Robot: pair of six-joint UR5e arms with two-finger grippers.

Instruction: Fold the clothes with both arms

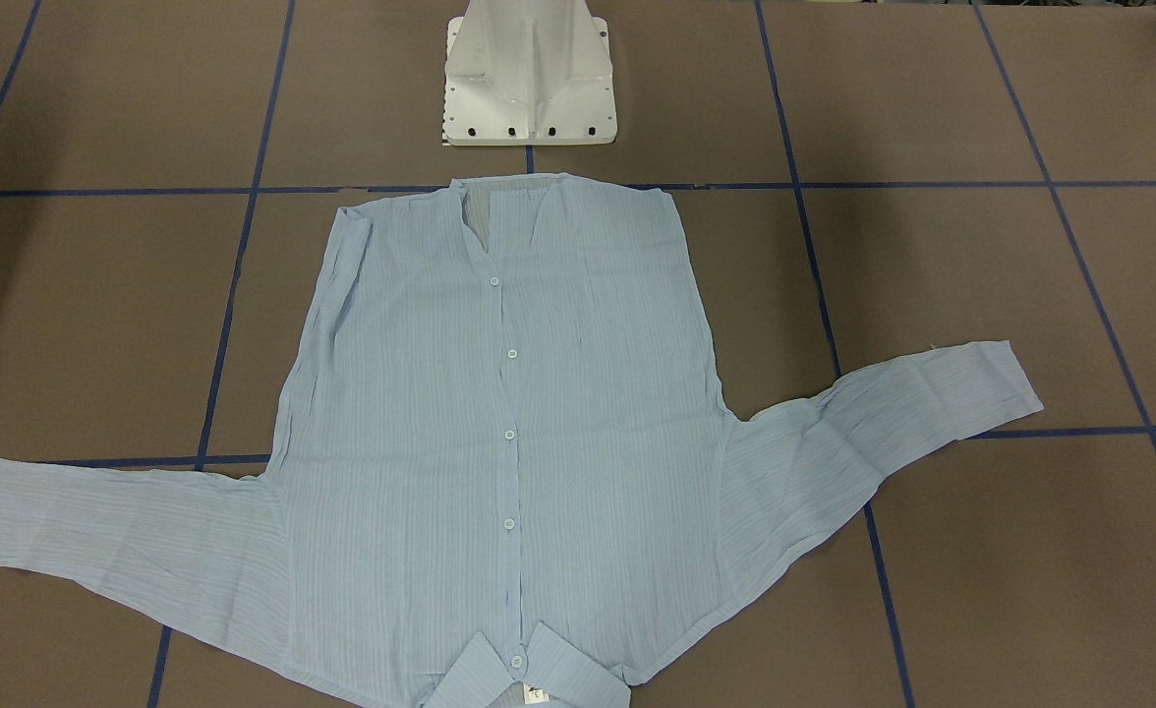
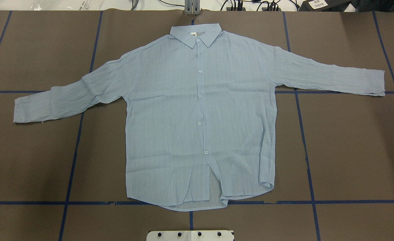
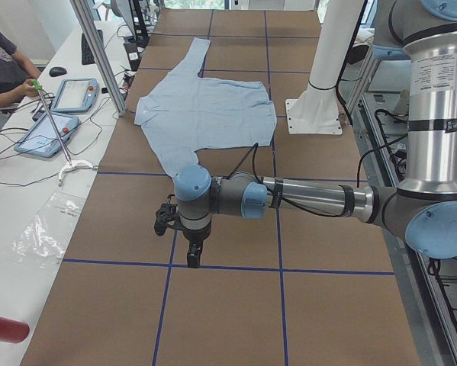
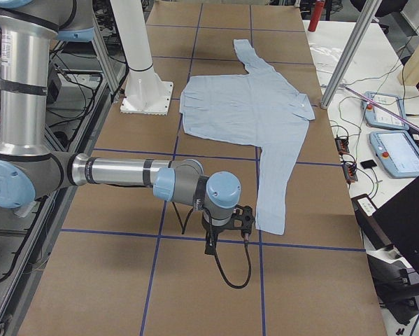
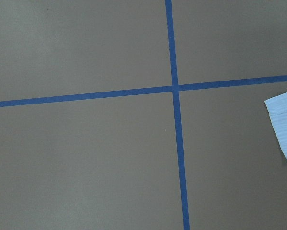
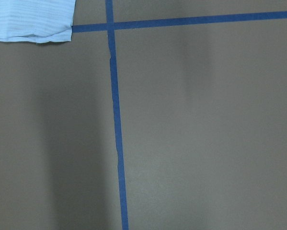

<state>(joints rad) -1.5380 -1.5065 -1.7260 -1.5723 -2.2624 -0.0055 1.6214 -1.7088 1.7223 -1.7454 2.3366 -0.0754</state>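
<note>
The shirt (image 1: 499,423) is laid flat and buttoned on the brown table (image 1: 981,295), its hem just in front of the white pedestal base (image 1: 529,84) and its collar on the side farthest from the base. In the front-facing view the collar is partly cut off by the bottom edge, one sleeve is cut off at the side, and no gripper is seen.

In the overhead view the whole shirt is shown with both sleeves spread outward, while only a strip of the base is visible.

From the table's left end, the left arm (image 3: 312,200) is seen reaching away from the base, with the left gripper (image 3: 191,255) held above bare table; whether its fingers are spread or closed cannot be told.

From the right end, the same holds for the right arm (image 4: 118,171) and the right gripper (image 4: 219,234).

In the left wrist view only a sleeve cuff (image 5: 283,124) is caught at the edge. In the right wrist view a second cuff (image 6: 30,21) is caught in a corner.
</note>
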